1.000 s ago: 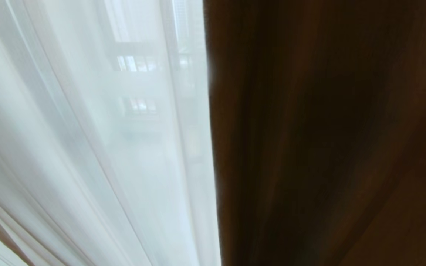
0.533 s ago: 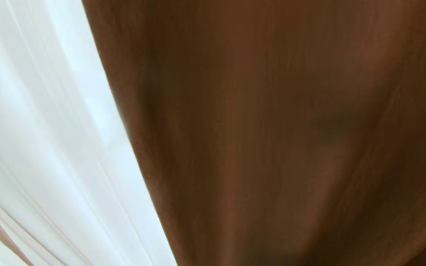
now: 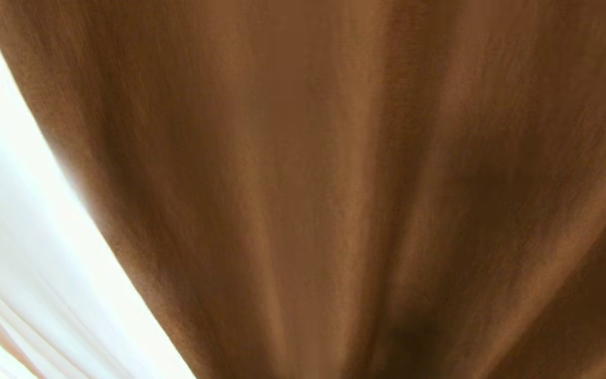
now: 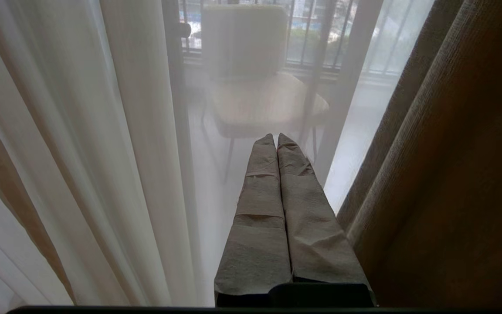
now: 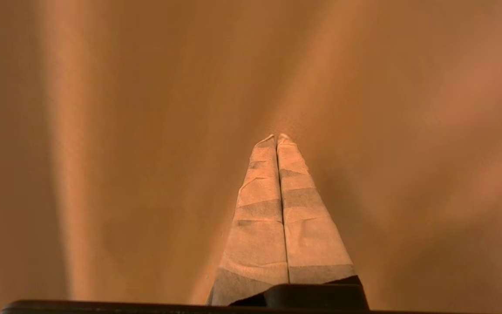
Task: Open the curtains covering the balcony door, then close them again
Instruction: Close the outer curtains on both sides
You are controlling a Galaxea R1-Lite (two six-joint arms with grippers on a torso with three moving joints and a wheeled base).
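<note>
From the head camera you see the opaque curtain [image 3: 334,189] filling almost the whole picture in long brown folds. A strip of the white sheer curtain [image 3: 13,252] shows only along the left edge and the lower left corner. Neither arm is in sight here.

At the left wrist you find the left gripper [image 4: 276,137] with its wrapped fingers pressed together and nothing between them. Its tips point at the sheer, whether touching it you cannot tell. Through that thin cloth you can make out a chair [image 4: 251,91] and the dark balcony door frame [image 4: 177,87]. The opaque layer hangs just beside the fingers.

At the right wrist you see the right gripper [image 5: 276,137], fingers also closed flat against each other, holding no cloth. The heavy curtain fills everything ahead of its tips.
</note>
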